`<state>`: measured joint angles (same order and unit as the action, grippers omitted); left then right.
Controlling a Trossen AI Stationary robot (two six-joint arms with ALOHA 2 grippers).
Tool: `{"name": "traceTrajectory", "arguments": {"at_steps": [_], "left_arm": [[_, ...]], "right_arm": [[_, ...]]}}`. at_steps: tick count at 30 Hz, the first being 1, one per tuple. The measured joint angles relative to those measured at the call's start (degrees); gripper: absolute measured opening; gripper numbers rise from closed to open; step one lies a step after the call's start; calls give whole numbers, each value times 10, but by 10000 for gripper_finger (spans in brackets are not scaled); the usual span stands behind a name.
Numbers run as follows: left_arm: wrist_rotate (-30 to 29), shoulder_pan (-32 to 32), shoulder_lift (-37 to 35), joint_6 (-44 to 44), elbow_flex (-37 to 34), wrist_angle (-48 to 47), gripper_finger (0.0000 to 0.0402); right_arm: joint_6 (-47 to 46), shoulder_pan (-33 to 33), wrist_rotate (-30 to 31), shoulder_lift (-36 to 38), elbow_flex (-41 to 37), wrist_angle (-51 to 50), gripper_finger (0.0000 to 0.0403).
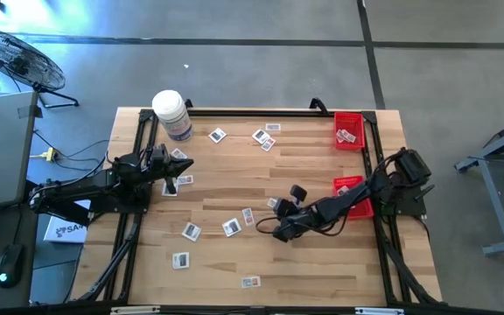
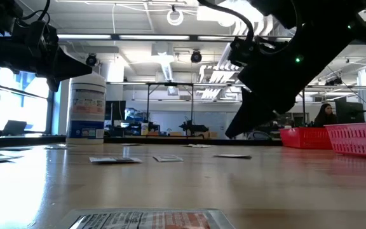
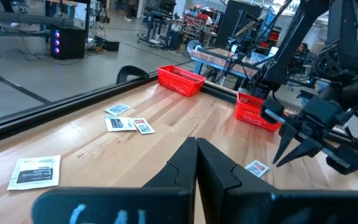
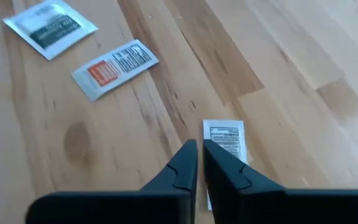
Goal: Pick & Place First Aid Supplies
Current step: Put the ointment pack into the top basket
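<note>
Several first aid supplies, small white packets (image 1: 231, 227), lie flat and scattered over the wooden table (image 1: 322, 271). My right gripper (image 4: 199, 155) hangs tilted down over the table's middle (image 1: 276, 226), shut and holding nothing. Just past its tips one packet (image 4: 225, 140) lies flat on the wood, partly hidden behind a finger. The left wrist view shows this packet (image 3: 257, 168) on the table below the raised fingers (image 3: 281, 152). My left gripper (image 3: 196, 158) waits shut and level above the table's left side (image 1: 180, 166).
Two red baskets stand at the right edge, one far (image 1: 348, 131) and one nearer (image 1: 354, 194), both with packets inside. A big white jar (image 1: 171, 112) stands at the far left. Two more packets (image 4: 114, 68) (image 4: 48, 22) lie ahead of my right gripper.
</note>
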<state>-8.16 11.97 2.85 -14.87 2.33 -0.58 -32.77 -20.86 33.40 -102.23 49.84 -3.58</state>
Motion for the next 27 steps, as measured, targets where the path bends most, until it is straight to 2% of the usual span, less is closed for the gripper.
{"name": "traceTrajectory", "arguments": {"at_steps": [11, 16, 27], "left_arm": [[0, 0, 0, 0, 0, 0, 1], [0, 0, 0, 0, 0, 0, 1], [0, 0, 0, 0, 0, 0, 1]], "right_arm": [[86, 36, 6, -25, 2, 58, 116], [77, 47, 8, -51, 2, 78, 123], [44, 52, -19, -58, 2, 84, 124]]}}
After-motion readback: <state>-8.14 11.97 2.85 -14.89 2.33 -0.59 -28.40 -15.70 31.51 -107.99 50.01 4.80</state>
